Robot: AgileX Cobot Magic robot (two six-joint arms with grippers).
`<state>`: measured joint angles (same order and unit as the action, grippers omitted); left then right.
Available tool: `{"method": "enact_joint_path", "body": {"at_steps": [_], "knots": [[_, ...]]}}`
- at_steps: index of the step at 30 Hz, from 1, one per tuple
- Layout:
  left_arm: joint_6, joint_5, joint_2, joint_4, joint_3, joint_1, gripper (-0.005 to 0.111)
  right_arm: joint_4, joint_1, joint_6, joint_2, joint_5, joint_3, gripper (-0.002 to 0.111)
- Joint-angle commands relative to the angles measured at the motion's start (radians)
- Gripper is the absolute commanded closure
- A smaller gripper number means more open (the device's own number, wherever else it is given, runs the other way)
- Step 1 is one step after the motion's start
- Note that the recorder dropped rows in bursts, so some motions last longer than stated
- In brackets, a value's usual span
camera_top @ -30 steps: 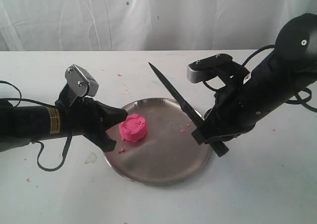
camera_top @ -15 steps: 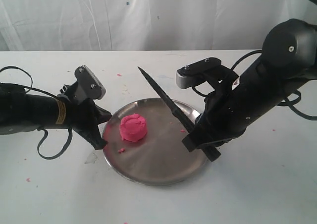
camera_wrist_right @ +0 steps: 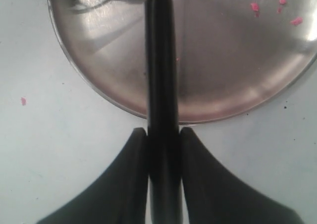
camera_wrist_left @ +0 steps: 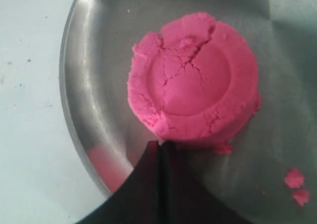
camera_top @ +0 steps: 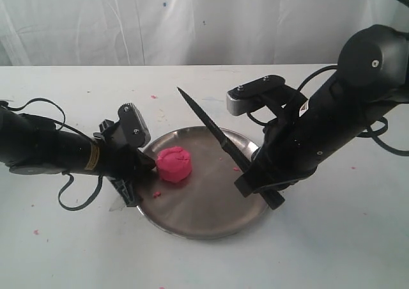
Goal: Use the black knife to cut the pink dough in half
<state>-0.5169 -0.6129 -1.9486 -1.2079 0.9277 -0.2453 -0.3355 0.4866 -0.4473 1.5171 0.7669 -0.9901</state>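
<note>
The pink dough (camera_top: 174, 164) (camera_wrist_left: 194, 83) is one round, cracked puck on the left part of the steel plate (camera_top: 211, 212). My left gripper (camera_top: 148, 164) (camera_wrist_left: 161, 143) is shut with nothing in it, its tips touching the dough's side at the plate's left rim. My right gripper (camera_top: 259, 174) (camera_wrist_right: 163, 131) is shut on the black knife (camera_top: 211, 126) (camera_wrist_right: 162, 60). It holds the handle over the plate's right side. The blade slants up and back to the left, its point above the table behind the plate, clear of the dough.
Pink crumbs (camera_top: 236, 168) (camera_wrist_left: 296, 184) lie on the plate and are scattered on the white table (camera_top: 332, 238). A white curtain (camera_top: 204, 20) closes the back. A pale smear (camera_top: 117, 204) marks the table left of the plate.
My left gripper drew back from the dough, then came in low with its tips against the dough's side. The right arm carried the knife slightly leftward, then held still.
</note>
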Motion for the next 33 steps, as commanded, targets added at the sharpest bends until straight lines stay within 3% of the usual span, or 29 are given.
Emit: {"method": "enact_joint_path", "body": {"at_steps": [1, 9, 16, 23, 29, 33], "knots": [[-0.008, -0.107, -0.030, -0.021, 0.034, 0.000, 0.107, -0.006, 0.001, 0.003, -0.004, -0.004, 0.000, 0.108], [-0.120, -0.165, -0.077, -0.148, 0.065, 0.000, 0.107, -0.004, 0.001, 0.003, -0.004, -0.013, 0.000, 0.108], [-0.125, -0.295, -0.074, -0.155, 0.081, 0.000, 0.107, 0.035, 0.001, -0.001, -0.004, -0.017, 0.000, 0.108], [-0.330, -0.427, 0.025, -0.212, 0.081, 0.000, 0.107, 0.052, 0.001, 0.007, 0.000, -0.015, 0.000, 0.108], [-0.581, -0.439, 0.143, -0.398, 0.081, 0.000, 0.107, 0.059, 0.001, 0.007, 0.045, -0.010, 0.000, 0.108], [-0.586, -0.439, 0.173, -0.430, 0.081, 0.000, 0.107, 0.052, 0.001, 0.007, 0.066, 0.033, -0.002, 0.108]]}}
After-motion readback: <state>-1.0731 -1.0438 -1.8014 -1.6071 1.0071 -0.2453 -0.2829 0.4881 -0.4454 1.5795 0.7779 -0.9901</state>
